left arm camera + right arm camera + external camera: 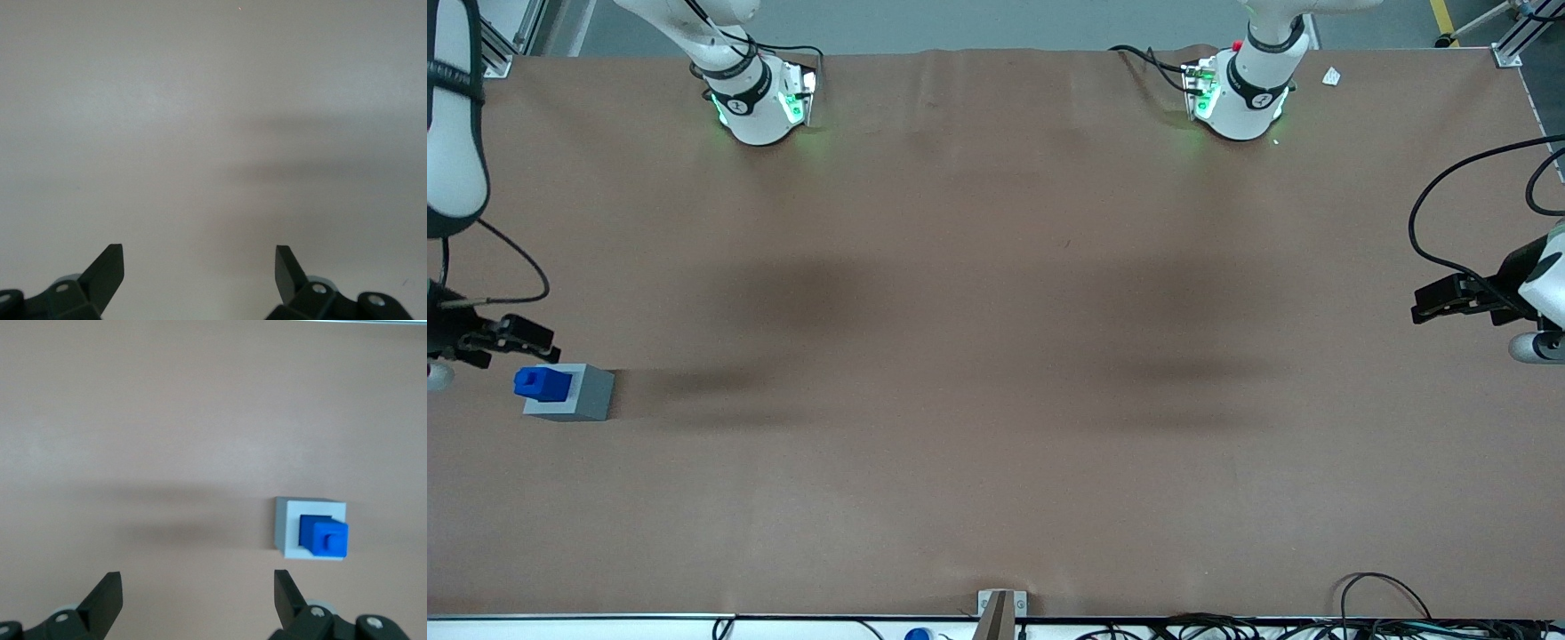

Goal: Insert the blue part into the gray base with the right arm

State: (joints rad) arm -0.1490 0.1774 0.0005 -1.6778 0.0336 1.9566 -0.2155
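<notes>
The right arm's gripper (193,587) hangs with its jaws spread wide and nothing between them; in the wrist view only bare brown tabletop (167,420) shows in the gap. In the front view the same gripper (511,338) sits at the far left edge of the frame, about mid-height, its black fingers (529,331) reaching toward the middle of the picture.

Just below it in that frame, and clear of it, stands the gray base (574,393), a light gray cube resting flat on the tabletop (996,356) at the working arm's end. The blue part (541,383) is already seated in the recess in the cube's top: its stepped stub sticks up above the gray rim and its lower body sits inside the square opening. From the wrist camera the blue part (323,537) looks upright and square within the gray base (290,527), and it lies centred in the recess.

To my eye the insertion is done, or very nearly so, and the arm is at the release-and-retreat stage. What remains, I'd judge, is only to draw away without brushing the stub. If the part is not fully down, a light press on top would settle it, but I cannot tell its depth from here.
</notes>
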